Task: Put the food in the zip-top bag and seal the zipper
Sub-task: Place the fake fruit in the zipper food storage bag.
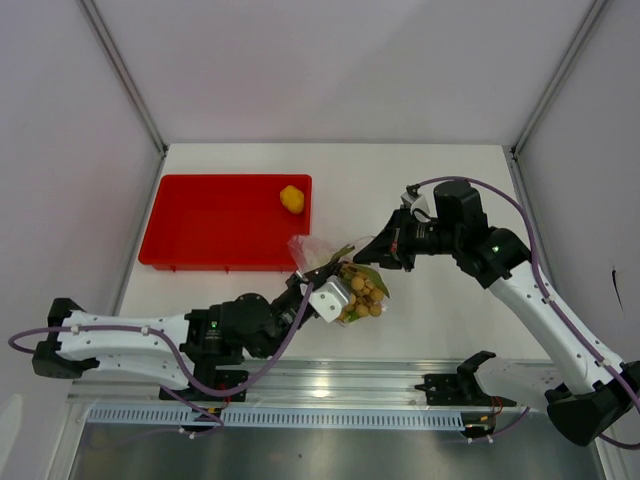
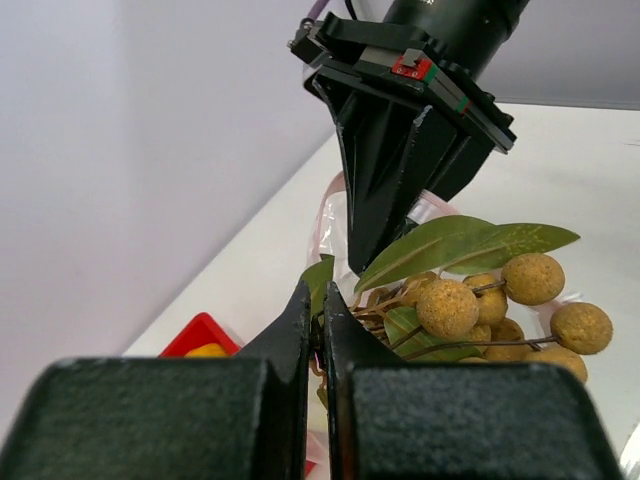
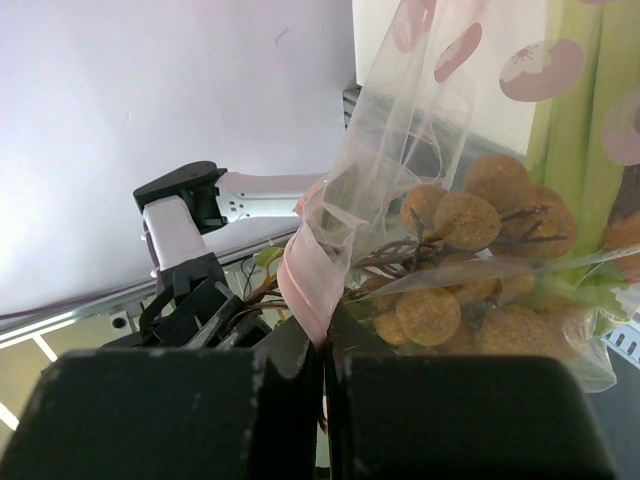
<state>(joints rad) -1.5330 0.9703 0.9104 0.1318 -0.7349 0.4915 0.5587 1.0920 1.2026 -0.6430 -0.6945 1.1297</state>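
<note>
Red tray [image 1: 200, 238] lies at the left with the small yellow fruit [image 1: 291, 198] in it. Right of it, the left gripper [image 2: 320, 322] is pressed closed beside green leaves; whether on stem or plastic I cannot tell. The zip-top bag [image 1: 305, 248], between both grippers, holds the tan berries [image 1: 362, 295]. The right gripper [image 3: 323, 345] pinches the pink zipper strip [image 3: 303, 275].

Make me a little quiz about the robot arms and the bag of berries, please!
1. True or false: the tan berries are inside the zip-top bag.
2. What is the right gripper pinching? A: the pink zipper strip. B: a carrot. C: nothing at all.
3. How many foods lie in the red tray?

Key: 1 true. 2 A. 3 one, the yellow fruit.
</note>
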